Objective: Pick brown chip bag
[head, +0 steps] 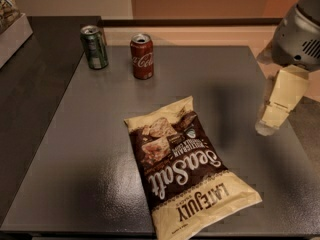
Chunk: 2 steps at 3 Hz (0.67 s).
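Observation:
The brown chip bag lies flat on the grey table, near the front middle. It has a dark brown centre, cream ends and white "Sea Salt" script. My gripper hangs at the right edge of the table, to the right of the bag and above the surface. It is well apart from the bag and holds nothing that I can see.
A green can and a red Coca-Cola can stand upright at the back left of the table. A dark counter adjoins the table's left side, with a white box at the far left.

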### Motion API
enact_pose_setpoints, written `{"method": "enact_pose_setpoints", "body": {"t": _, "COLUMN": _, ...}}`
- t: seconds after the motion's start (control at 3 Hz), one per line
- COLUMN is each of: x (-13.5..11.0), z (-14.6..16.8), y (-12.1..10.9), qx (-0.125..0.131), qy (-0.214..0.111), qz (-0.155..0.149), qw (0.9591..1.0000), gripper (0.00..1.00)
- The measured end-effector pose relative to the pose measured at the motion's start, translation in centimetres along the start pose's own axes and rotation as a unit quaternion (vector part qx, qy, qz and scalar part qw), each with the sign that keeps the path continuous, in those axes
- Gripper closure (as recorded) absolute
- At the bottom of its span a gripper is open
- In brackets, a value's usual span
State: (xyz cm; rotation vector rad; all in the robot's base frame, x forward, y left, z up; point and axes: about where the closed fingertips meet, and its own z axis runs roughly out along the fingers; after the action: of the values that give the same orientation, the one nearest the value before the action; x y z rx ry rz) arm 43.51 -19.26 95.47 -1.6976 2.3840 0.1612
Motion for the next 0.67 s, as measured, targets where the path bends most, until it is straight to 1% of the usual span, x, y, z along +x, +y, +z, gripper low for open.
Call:
{"method": "enact_pose_setpoints", "body": {"t": 0.33, "x": -1.1, "z": 1.5, "y": 1.3, "qx": -0.032, "qy": -0.009, "qz": 0.042, "qw": 0.9986, "gripper": 0.0}}
{"method": "enact_pose_setpoints", "body": {"t": 0.67, "x": -1.5, "z": 3.0, "y": 2.9, "qx": -0.045, "qy": -0.008, "qz": 0.101, "qw": 0.9938, "gripper": 0.0}}
